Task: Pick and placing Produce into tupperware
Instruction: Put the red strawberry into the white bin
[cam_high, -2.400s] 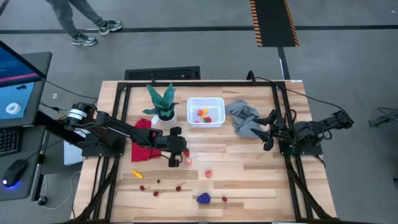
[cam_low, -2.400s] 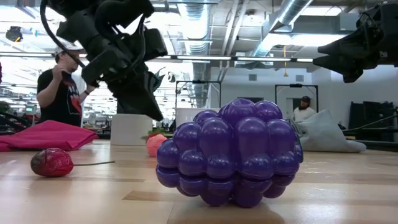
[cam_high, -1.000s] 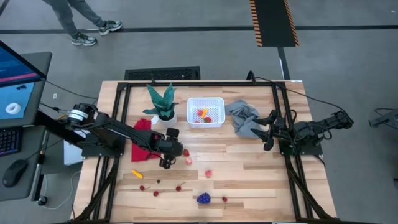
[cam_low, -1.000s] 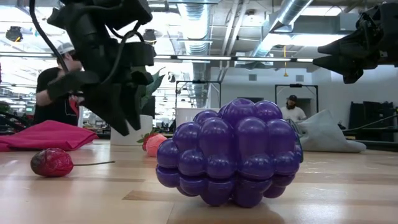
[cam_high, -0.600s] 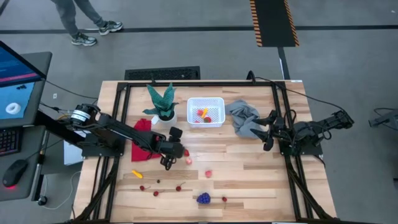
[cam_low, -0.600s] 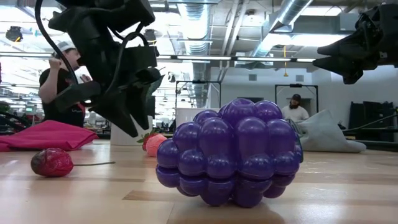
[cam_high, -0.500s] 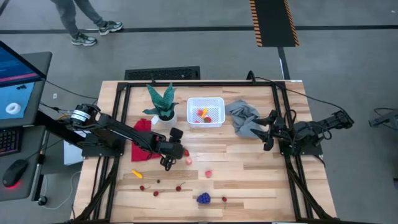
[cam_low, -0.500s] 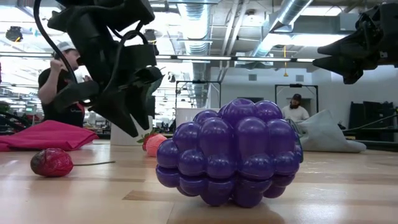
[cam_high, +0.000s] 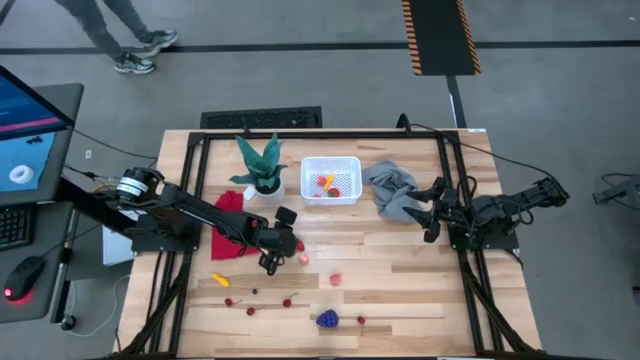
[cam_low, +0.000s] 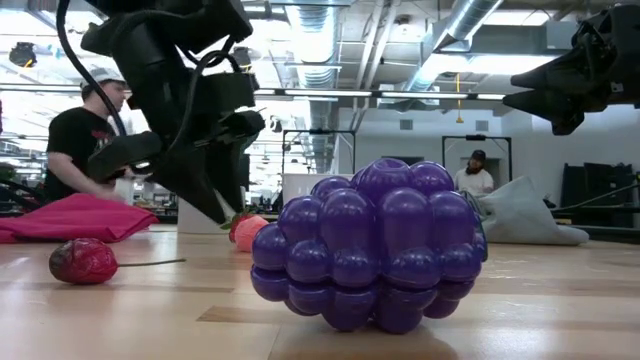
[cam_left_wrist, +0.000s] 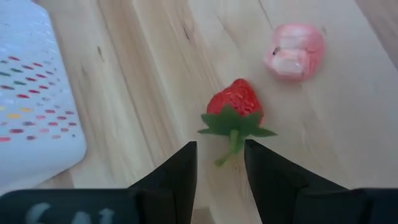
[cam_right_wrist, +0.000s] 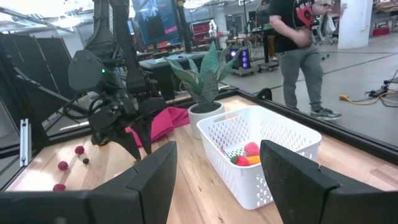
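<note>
The left gripper (cam_left_wrist: 219, 163) hangs low over the wooden table (cam_high: 400, 270), fingers narrowly parted astride the stem of a red toy strawberry (cam_left_wrist: 236, 109), lined up to pinch it. The white mesh-bottomed plastic bin (cam_high: 331, 180) waits nearby. The right gripper (cam_high: 432, 213) idles open beside a grey cloth (cam_high: 392, 190).

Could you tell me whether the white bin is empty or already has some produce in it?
Partly filled. The bin holds a few red and yellow pieces on its mesh bottom; much produce is not in it.
</note>
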